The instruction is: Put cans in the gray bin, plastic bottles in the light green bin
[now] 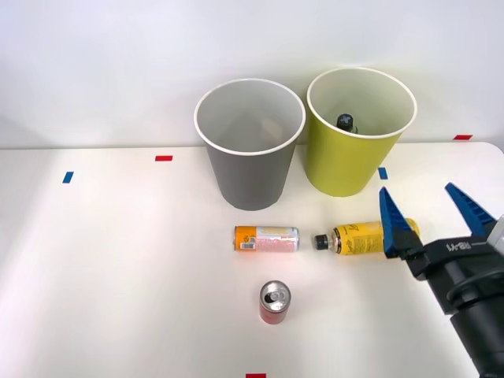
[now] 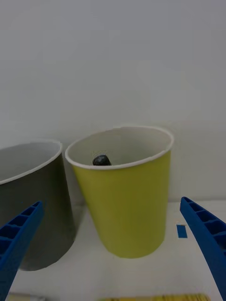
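The gray bin (image 1: pixel 250 150) (image 2: pixel 33 197) stands at the back middle, with the light green bin (image 1: pixel 356 134) (image 2: pixel 127 197) to its right. A black bottle cap (image 1: pixel 346 122) (image 2: pixel 101 160) shows inside the light green bin. On the table an orange and pinkish-white can (image 1: pixel 266 239) lies on its side, and a red can (image 1: pixel 275 302) with a silver top stands upright nearer to me. A yellow bottle (image 1: pixel 362 238) with a black cap lies right of the orange can. My right gripper (image 1: pixel 429 213) (image 2: pixel 113 256) hangs open high above the table, holding nothing.
Small red tape marks (image 1: pixel 164 158) and blue tape marks (image 1: pixel 68 177) dot the white table. A blue mark (image 1: pixel 383 172) (image 2: pixel 181 231) lies by the light green bin's base. A white wall rises behind the bins.
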